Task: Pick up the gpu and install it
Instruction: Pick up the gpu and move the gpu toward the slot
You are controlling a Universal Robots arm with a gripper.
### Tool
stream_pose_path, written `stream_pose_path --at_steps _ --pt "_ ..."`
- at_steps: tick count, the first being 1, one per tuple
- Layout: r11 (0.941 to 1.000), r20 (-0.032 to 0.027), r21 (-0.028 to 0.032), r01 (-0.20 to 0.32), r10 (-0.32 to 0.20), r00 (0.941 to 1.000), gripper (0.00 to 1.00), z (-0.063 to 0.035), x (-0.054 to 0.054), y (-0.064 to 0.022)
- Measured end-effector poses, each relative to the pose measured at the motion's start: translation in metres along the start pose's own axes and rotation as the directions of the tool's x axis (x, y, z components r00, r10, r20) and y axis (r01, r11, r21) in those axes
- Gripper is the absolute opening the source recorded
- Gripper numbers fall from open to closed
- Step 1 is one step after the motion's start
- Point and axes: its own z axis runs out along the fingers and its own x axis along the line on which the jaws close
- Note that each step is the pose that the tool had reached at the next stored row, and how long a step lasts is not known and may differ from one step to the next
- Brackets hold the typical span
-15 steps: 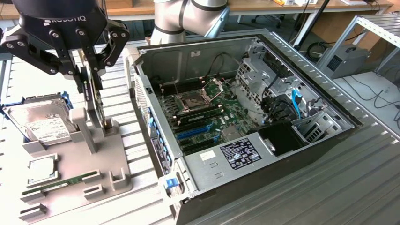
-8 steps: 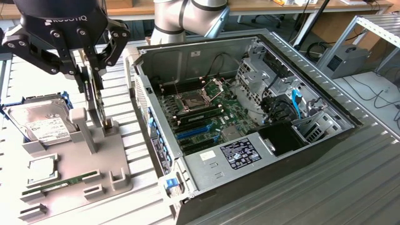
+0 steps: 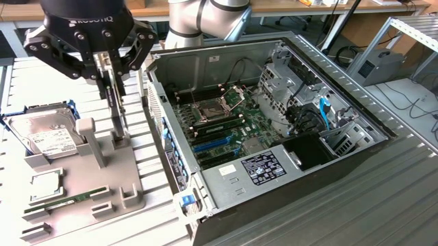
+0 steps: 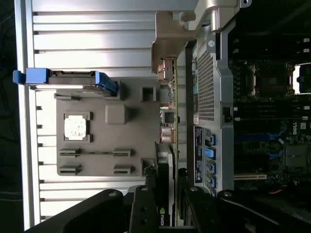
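Over the grey stand (image 3: 102,174), half-closed jaws clamp the slim black gpu (image 3: 118,115), upright, edge-on

We see an open computer case (image 3: 315,205). Beside the case, a gray parts fixture (image 3: 102,179) holds a hard drive (image 3: 41,134), a processor chip (image 3: 42,180) and a memory stick (image 3: 65,201).

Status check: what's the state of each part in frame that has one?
hand, shut on the gpu.
gpu, upright on edge, gripped near its top, lower end down at the fixture.
computer case, side open, board exposed.
blue card slots, empty.
hard drive, upright on edge, label outward.
memory stick, lying in the fixture.
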Motion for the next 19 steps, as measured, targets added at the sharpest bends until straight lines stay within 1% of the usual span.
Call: stream_pose_path --at_steps 16,19 --pt "1.0 0.0 0.0 0.0 0.0 1.0 0.27 0.0012 -0.046 0.0009" --pt "1.0 0.0 0.0 0.0 0.0 1.0 0.27 0.0015 -0.058 0.0012"
